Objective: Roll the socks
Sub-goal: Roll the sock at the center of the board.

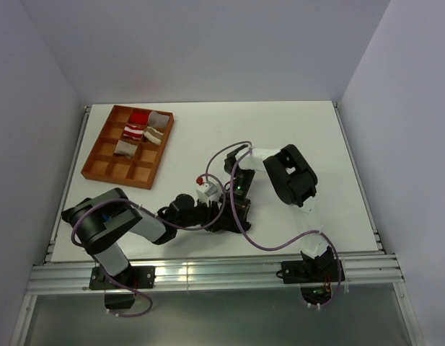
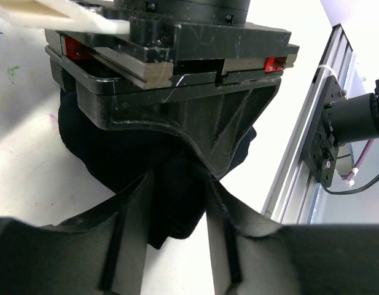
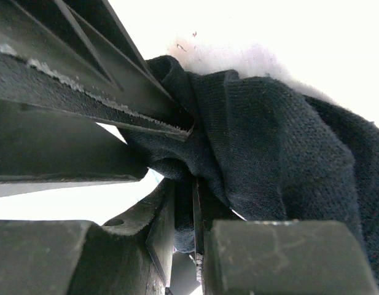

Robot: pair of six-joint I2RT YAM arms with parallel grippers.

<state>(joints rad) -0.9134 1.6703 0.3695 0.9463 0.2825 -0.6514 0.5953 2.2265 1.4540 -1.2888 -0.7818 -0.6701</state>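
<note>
**Black sock pinched between both claws, off the tray's near-right corner**

Worktop (image 1: 294, 130), seen from above: both arms folded inward and met tip to tip, below and to the right of the tray (image 1: 114, 181), well apart from it. The tray held a red-and-white striped bundle and plain ones in its far cells; neither arm was near them.

Black sock (image 3: 281, 141): bunched at the meeting point, not lying flat. Right claw (image 3: 184, 215) was narrow, its fingers nipped on a fold of the fabric, with the bulk of the sock billowing out to one side. Left claw (image 2: 177, 184) was closed part-way, with a thick wad of the same sock filling the gap between its fingers and a tail hanging down past them.

Key relation: the sock sat directly between the two claws, so neither arm was nearer; both were already on it. Its long axis could not be read cleanly because it was gathered. By my judgement it ran roughly along the line joining the claws, so any rolling turn would wind about that line.

The beige sock was not picked out with any certainty in these views.
</note>
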